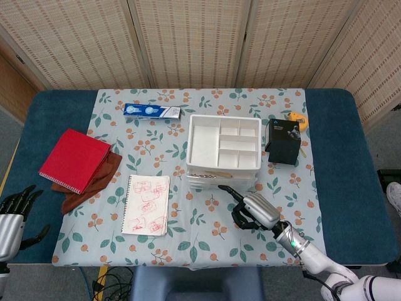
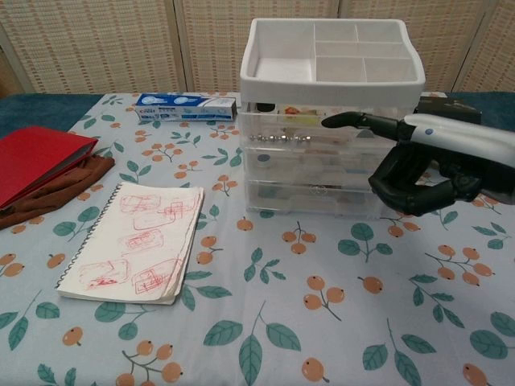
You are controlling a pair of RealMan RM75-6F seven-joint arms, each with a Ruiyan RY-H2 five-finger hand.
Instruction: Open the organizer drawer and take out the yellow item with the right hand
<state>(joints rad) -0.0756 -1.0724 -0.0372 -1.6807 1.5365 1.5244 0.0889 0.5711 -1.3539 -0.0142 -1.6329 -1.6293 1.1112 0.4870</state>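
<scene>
The white organizer (image 1: 193,145) (image 2: 330,87) stands mid-table with clear drawers under its divided top tray. Its top drawer (image 1: 219,176) (image 2: 306,129) sticks out a little at the front. Through the clear front of that drawer I see a small yellowish shape (image 2: 294,112). My right hand (image 1: 254,211) (image 2: 426,165) hovers in front of the organizer's right side, one finger (image 2: 354,121) stretched toward the top drawer and the others curled in on nothing. Whether the fingertip touches the drawer is unclear. My left hand (image 1: 12,210) hovers by the table's near left corner, fingers apart and holding nothing.
A black box (image 1: 283,141) (image 2: 447,108) stands right of the organizer, with a yellow tape measure (image 1: 296,118) behind it. A toothpaste box (image 1: 151,111) lies at the back left. A red notebook (image 1: 74,160) on a brown cloth (image 1: 84,188) and a sketch pad (image 1: 146,204) lie left.
</scene>
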